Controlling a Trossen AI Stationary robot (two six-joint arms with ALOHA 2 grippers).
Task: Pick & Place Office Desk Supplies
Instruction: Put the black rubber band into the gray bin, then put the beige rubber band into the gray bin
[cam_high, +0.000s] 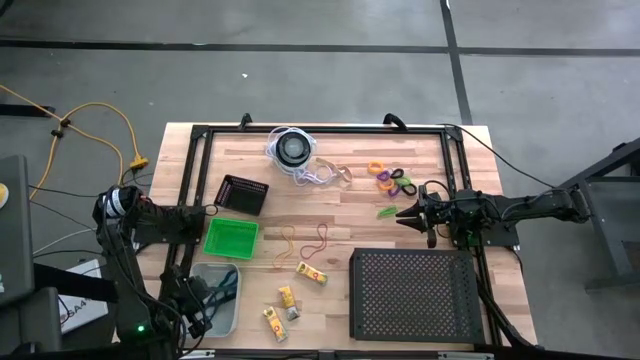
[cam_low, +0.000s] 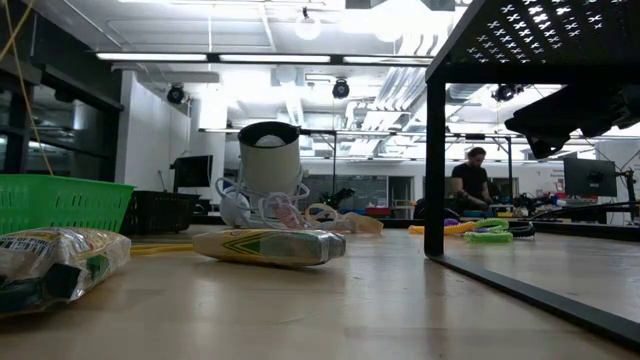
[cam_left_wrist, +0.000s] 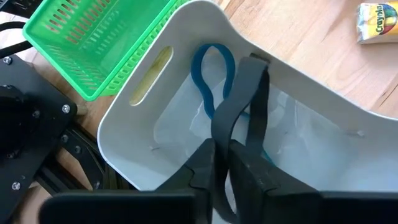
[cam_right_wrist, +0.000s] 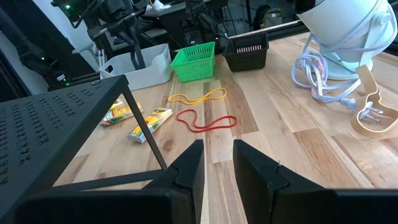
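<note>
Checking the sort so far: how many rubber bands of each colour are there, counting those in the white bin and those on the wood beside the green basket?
yellow band: 1
red band: 1
blue band: 1
dark band: 1
Total: 4

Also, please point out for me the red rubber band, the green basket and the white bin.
red rubber band (cam_right_wrist: 205, 122): right wrist view, on the loop's strand, lying on the wood.
green basket (cam_high: 231, 238): high view, on the basket's floor.
white bin (cam_left_wrist: 205, 25): left wrist view, on its curved rim.
</note>
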